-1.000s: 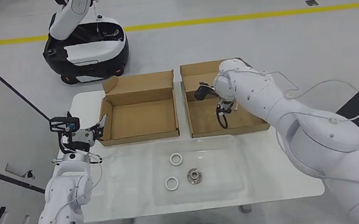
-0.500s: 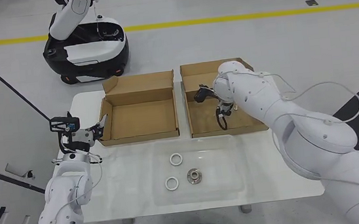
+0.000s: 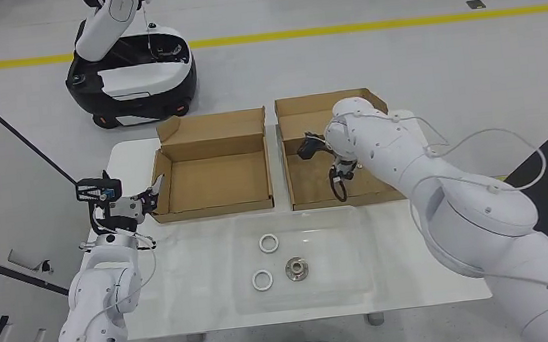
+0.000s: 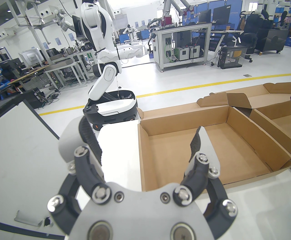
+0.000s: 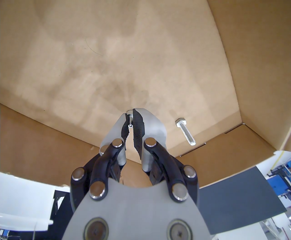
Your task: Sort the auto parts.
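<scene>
Silver bolt [image 5: 129, 120] in right gripper [image 5: 130, 113] points head-first at box floor [image 5: 159, 56].

Counted on one white table [image 3: 195, 280]: two open cardboard boxes [image 3: 217, 182] [image 3: 305, 183], two white rings [image 3: 269, 242] [image 3: 262, 280], one round metal hub [image 3: 295, 268], two steel bolts [image 5: 185, 131] [image 5: 129, 121], one clear plastic tray [image 3: 338, 250]
</scene>
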